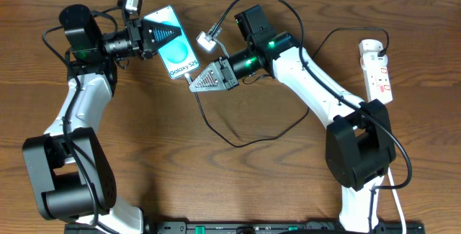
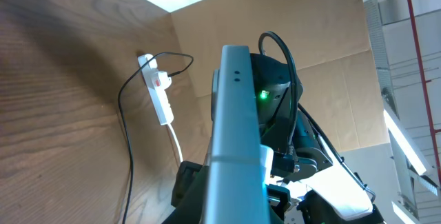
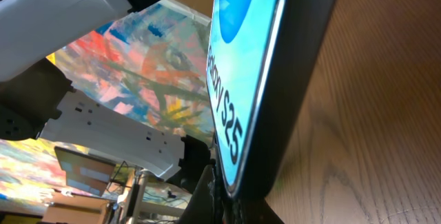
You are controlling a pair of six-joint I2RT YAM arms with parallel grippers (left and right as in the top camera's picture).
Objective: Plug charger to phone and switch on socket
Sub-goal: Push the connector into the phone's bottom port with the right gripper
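Phone [image 1: 175,45] upper left of centre, clamped by left gripper [image 1: 160,34]. Right gripper [image 1: 196,84] pinched on charger [image 1: 238,145] plug at phone's lower end. Plugging-in step; next needs aligned push into port. Socket [image 1: 377,68] far right, untouched.

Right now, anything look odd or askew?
Only the phone: it's held tilted in the left tool rather than lying flat on the table. The charger loops loosely; no damage seen.

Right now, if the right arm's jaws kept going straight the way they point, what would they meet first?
Most likely the bottom end of the phone, just ahead of the right gripper; the wrist view shows it very close, though height is unclear.
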